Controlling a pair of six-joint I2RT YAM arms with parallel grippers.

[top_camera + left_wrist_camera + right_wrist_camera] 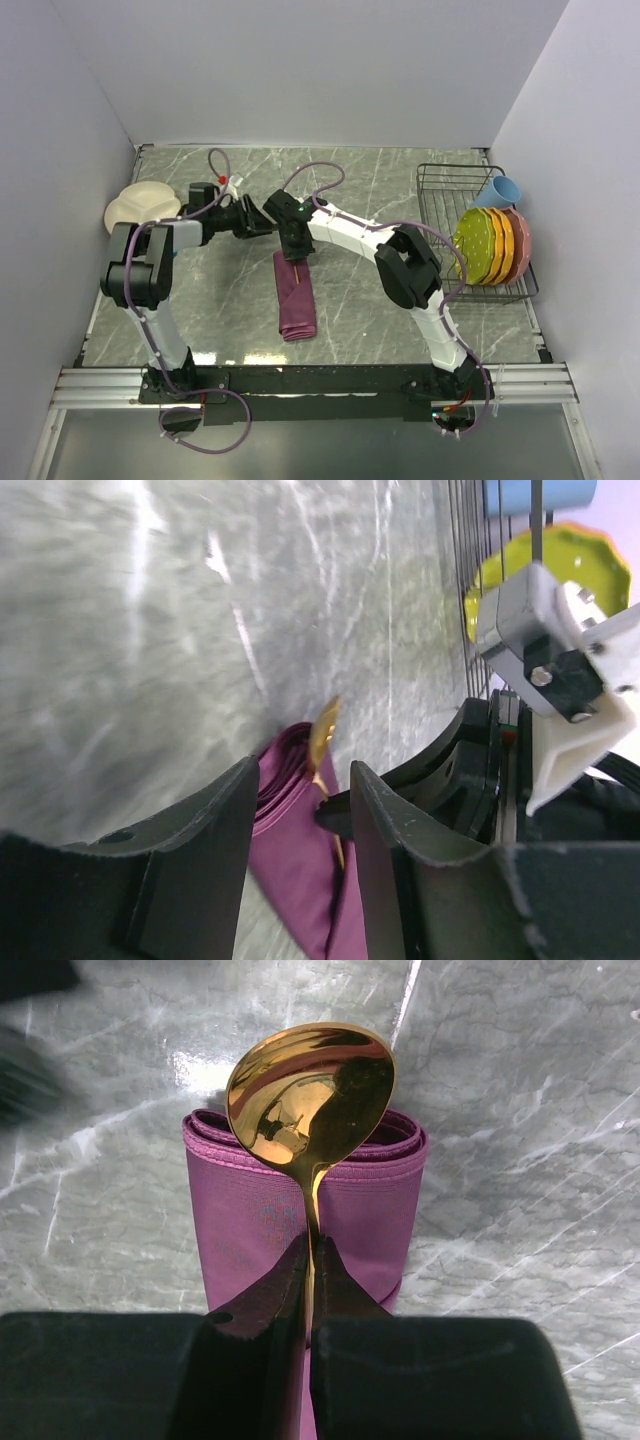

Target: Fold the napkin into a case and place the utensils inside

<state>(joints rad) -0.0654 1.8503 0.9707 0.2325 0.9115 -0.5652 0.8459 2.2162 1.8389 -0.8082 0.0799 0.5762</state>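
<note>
The napkin lies folded as a long narrow maroon-purple case (296, 297) at the table's middle, its far end open in layers (250, 1210). My right gripper (310, 1256) is shut on the thin handle of the gold spoon (310, 1090). It holds the spoon over the case's far end, bowl pointing away. My left gripper (300, 820) is open and empty just beyond that end. The case (290, 855), the spoon (322, 735) and the right gripper's tip show between its fingers. In the top view the two grippers (262, 222) (298, 257) are close together. The blue fork is out of view.
A cream divided plate (140, 205) sits at the far left. A wire dish rack (440, 185) at the right holds a yellow plate (478, 245), orange and pink plates and a blue cup (503, 190). White walls close in the table.
</note>
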